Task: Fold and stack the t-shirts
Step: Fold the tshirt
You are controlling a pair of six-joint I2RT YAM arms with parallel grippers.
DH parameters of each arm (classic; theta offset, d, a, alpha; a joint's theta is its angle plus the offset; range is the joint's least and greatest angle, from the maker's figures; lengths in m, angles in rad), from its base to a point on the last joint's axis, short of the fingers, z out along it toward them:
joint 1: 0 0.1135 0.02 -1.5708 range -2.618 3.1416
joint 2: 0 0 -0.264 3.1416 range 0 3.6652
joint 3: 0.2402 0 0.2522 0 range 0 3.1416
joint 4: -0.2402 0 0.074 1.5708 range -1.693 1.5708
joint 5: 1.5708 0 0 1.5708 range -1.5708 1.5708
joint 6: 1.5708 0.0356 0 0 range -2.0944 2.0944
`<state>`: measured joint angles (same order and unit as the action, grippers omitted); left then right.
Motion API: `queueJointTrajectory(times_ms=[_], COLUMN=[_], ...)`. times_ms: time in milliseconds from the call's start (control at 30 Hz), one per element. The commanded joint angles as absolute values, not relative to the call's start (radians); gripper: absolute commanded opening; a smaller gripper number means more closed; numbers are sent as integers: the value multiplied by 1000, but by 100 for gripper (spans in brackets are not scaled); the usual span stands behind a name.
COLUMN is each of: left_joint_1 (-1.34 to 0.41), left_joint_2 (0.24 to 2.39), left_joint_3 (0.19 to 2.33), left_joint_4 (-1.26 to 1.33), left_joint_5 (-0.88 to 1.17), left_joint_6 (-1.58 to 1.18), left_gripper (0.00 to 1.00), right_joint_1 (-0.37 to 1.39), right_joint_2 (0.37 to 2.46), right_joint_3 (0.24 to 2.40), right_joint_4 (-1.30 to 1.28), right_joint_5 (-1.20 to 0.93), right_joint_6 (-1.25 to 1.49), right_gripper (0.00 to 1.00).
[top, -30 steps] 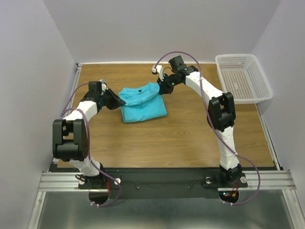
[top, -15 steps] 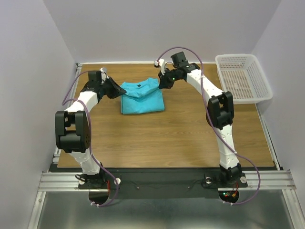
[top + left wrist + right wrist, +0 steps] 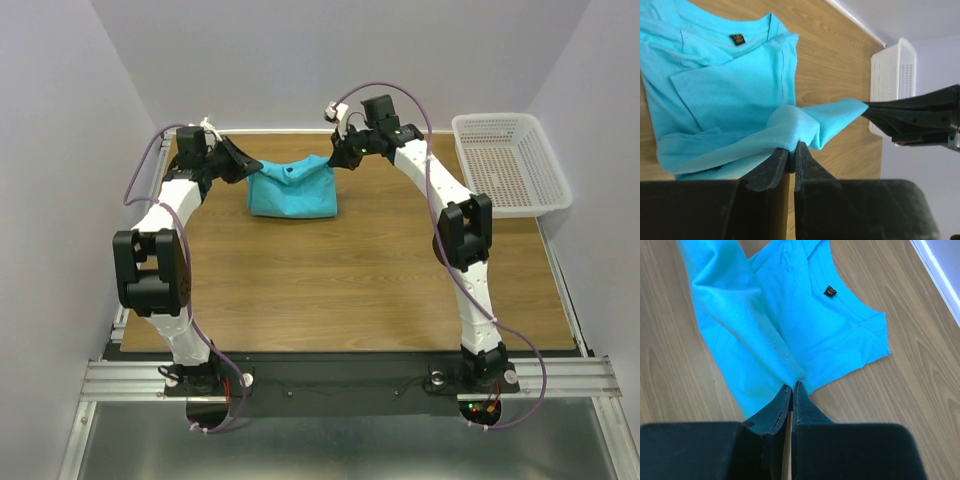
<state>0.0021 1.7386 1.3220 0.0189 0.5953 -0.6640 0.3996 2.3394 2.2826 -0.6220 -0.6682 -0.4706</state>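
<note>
- Brown wood-grain worktop [image 3: 350, 290]: carries everything. All the action is in its far half.
- White plastic mesh basket [image 3: 510, 165]: far right corner, well apart from the cloth, the right arm's elbow close beside it.
- Bright turquoise short-sleeved cloth shirt [image 3: 293, 190]: far centre of the worktop, strung between the two arms. Its top edge is raised and sags in the middle, and the lower part hangs down to the wood. Wrist views show the body lying in a compact, roughly rectangular shape with the neck opening facing up, while one layer is drawn up off it toward the jaws.
- Left tool [image 3: 243, 163]: jaws pinched together on a bunched fold of the shirt at its left end.
- Right tool [image 3: 338, 160]: jaws closed tight on the cloth edge at the right end. The fabric runs taut from there back to the body.
- Small dark neck label [image 3: 830, 290]: visible inside the collar, uncovered.

Progress, as judged: mid-fold. The shirt looks partly narrowed already, and a two-handed fold is in hand but not laid down. Left to do: lay this layer over, release both pinches, square it up. Only one shirt shows, so no stack exists yet.
</note>
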Motion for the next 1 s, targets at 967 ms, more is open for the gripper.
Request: queueJointTrajectory(times_ms=[967], left_joint_1=[52], left_joint_2=[2025], left_joint_3=[1603], left_joint_4=[169], left_joint_5=[615], left_joint_6=[-692], left_gripper=[0], right_joint_1=[368], right_joint_2=[2428], right_joint_3=[2286], right_joint_4=[-112], right_joint_5=[-448], right_joint_6=[-196], right_gripper=[0])
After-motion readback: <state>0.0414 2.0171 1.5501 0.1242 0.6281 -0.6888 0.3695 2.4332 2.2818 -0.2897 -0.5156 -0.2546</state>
